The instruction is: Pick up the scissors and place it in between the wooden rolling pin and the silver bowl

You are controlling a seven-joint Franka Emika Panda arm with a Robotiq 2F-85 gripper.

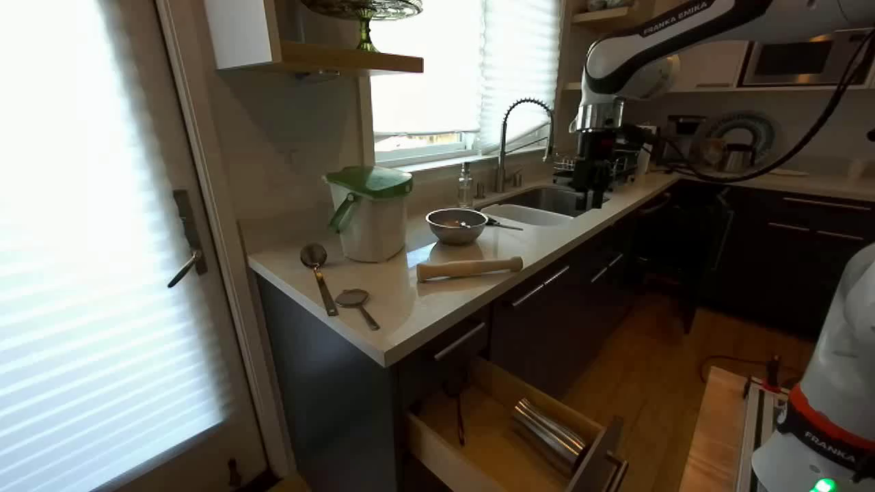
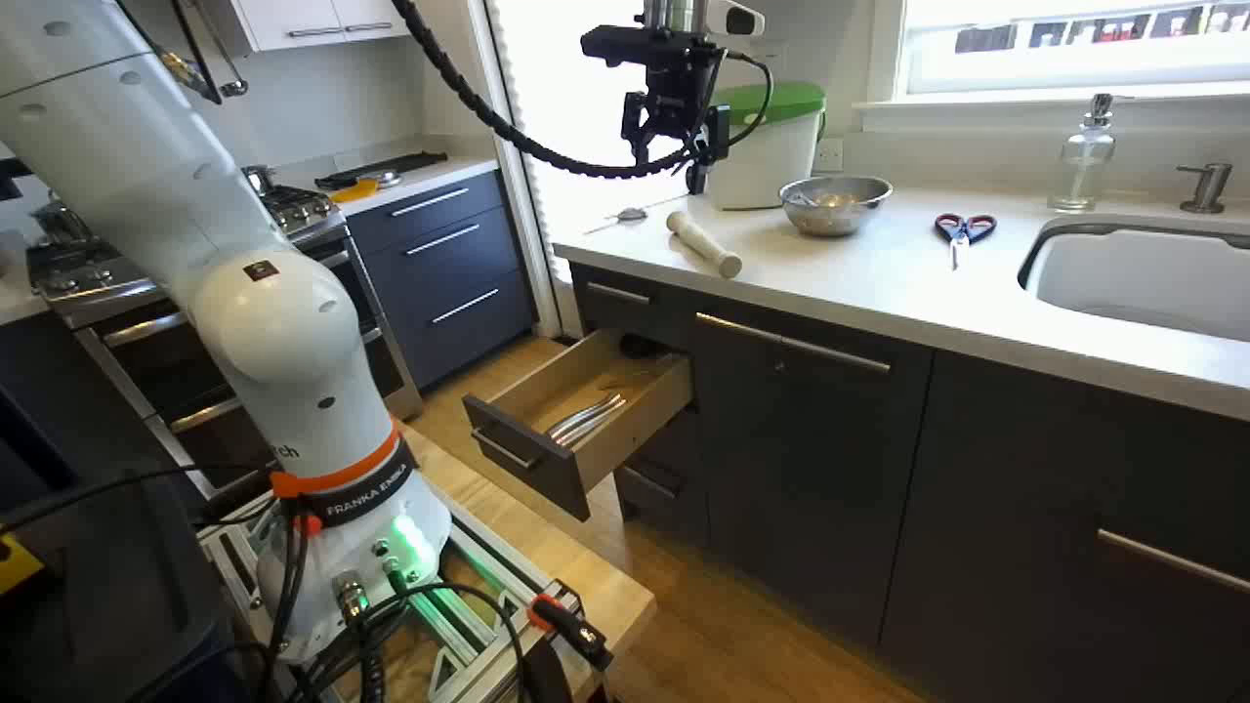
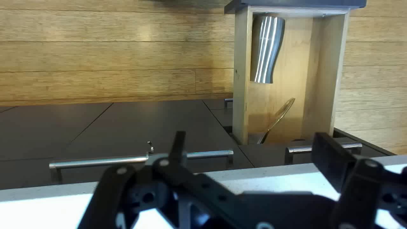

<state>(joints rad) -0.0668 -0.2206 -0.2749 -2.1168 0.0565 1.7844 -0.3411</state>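
Observation:
The scissors lie on the countertop between the bowl and the sink. They have dark handles with red inside in an exterior view (image 2: 965,230) and are partly hidden behind the bowl in an exterior view (image 1: 504,224). The silver bowl (image 1: 456,234) (image 2: 835,217) stands upright on the counter. The wooden rolling pin (image 1: 470,268) (image 2: 705,244) lies apart from the bowl, nearer the counter's front edge. My gripper (image 1: 590,199) (image 2: 668,170) is open and empty, in the air above counter height. In the wrist view, its fingers (image 3: 249,138) are wide apart; scissors, bowl and pin are out of view there.
A pale container with a green lid (image 1: 372,222) (image 2: 767,156) stands behind the pin. A ladle (image 1: 320,277) and a strainer (image 1: 354,301) lie near the counter end. A drawer (image 1: 451,471) (image 3: 337,63) is open below. The sink (image 2: 1143,283) is beside the scissors.

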